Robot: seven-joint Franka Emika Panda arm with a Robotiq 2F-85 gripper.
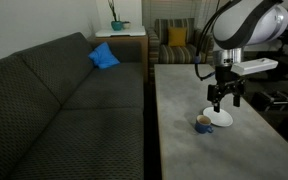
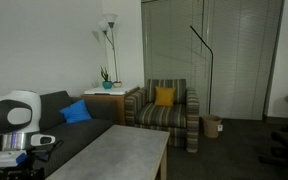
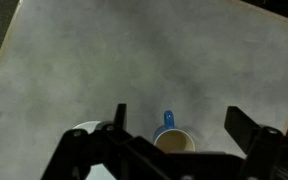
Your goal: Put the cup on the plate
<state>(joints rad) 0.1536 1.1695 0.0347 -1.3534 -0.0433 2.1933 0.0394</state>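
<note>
The cup (image 3: 174, 143) stands upright on the bench (image 1: 184, 90), mouth up, so its tan inside shows in the wrist view and its blue handle sticks out from the side away from the camera's lower edge. It is not on the plate (image 1: 222, 119), so the task's move is not yet done. In an exterior view the plate lies flat just beside the cup, so close that I cannot tell whether their rims touch. That closeness suits the job: once lifted, the cup would need only a short carry. Above the cup hangs the hand (image 1: 224, 100), pointing straight down, its fingers (image 3: 119, 118) spread as wide as they go and gripping nothing. In the wrist view the cup sits between the two fingers but lower, which looks like a line-up for a straight descent around the body, with the handle kept out of the closing path. My guess is the approach is in hand, the grasp not begun. Beyond the cup's bench runs a dark sofa (image 1: 64, 90) with a blue cushion (image 1: 104, 56).
</note>
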